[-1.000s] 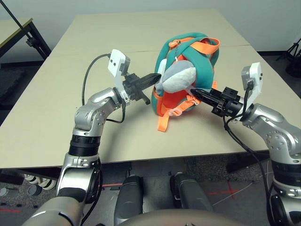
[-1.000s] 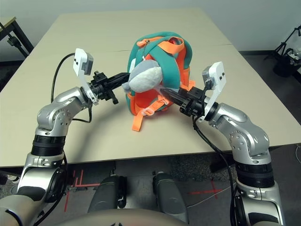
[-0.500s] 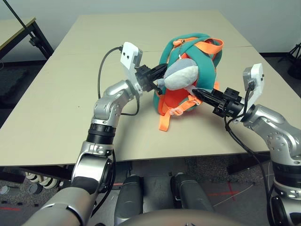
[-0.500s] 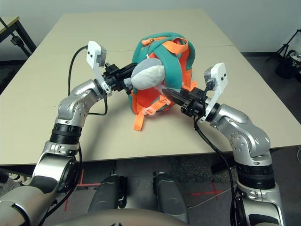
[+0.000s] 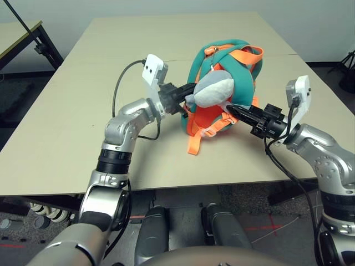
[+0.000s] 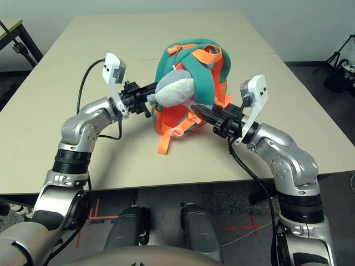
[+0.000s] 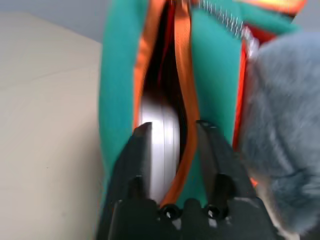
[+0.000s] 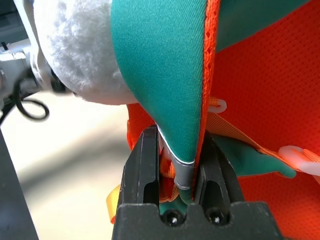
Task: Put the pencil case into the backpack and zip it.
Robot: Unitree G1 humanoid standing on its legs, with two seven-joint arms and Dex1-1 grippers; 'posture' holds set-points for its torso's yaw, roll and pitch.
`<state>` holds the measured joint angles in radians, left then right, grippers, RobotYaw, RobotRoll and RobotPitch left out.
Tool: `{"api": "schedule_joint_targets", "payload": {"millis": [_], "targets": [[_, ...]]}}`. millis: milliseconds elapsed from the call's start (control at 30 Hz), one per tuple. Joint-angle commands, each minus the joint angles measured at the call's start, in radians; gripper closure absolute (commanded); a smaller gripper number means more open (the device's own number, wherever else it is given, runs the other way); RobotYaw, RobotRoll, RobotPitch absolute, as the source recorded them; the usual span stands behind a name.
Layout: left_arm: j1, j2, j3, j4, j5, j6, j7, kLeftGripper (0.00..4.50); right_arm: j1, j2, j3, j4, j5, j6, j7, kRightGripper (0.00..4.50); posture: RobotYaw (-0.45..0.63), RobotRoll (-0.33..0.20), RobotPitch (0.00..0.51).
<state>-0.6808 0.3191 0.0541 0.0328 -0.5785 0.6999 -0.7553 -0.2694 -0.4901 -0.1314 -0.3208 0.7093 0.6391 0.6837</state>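
Observation:
The teal and orange backpack [image 5: 244, 77] stands upright in the middle of the table [image 5: 66, 122], with its grey plush toy [image 5: 213, 88] hanging on the front. My left gripper [image 5: 187, 91] reaches into the open zip slot on the backpack's left side. In the left wrist view its fingers straddle the white pencil case [image 7: 160, 135], which sits edge-on inside the orange-trimmed opening. My right gripper [image 5: 233, 109] is at the backpack's right side, shut on a teal flap edge [image 8: 170, 100] with orange trim.
An orange strap [image 5: 192, 145] trails from the backpack toward the table's front edge. A second table [image 5: 16, 33] stands at the far left and a black stand [image 5: 346, 61] at the far right, both off my table.
My left arm first pushed the pencil case deeper into the backpack, then drew back and down slightly. The right gripper has kept its hold on the flap.

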Motion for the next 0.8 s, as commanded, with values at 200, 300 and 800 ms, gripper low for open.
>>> {"api": "schedule_joint_targets", "payload": {"millis": [200, 300, 800], "targets": [[-0.096, 0.243, 0.078, -0.164, -0.108, 0.113, -0.101, 0.0, -0.015, 0.006, 0.013, -0.034, 0.017, -0.028, 0.04, 3.87, -0.12, 0.0, 0.086], [-0.128, 0.269, 0.08, -0.208, -0.156, 0.154, -0.117, 0.0, -0.018, 0.005, 0.019, -0.026, 0.011, -0.031, 0.046, 3.87, -0.12, 0.0, 0.083], [-0.138, 0.22, -0.092, -0.275, -0.201, 0.214, -0.151, 0.0, -0.023, 0.006, 0.026, -0.018, -0.006, -0.043, 0.057, 3.87, -0.14, 0.0, 0.07]]}}
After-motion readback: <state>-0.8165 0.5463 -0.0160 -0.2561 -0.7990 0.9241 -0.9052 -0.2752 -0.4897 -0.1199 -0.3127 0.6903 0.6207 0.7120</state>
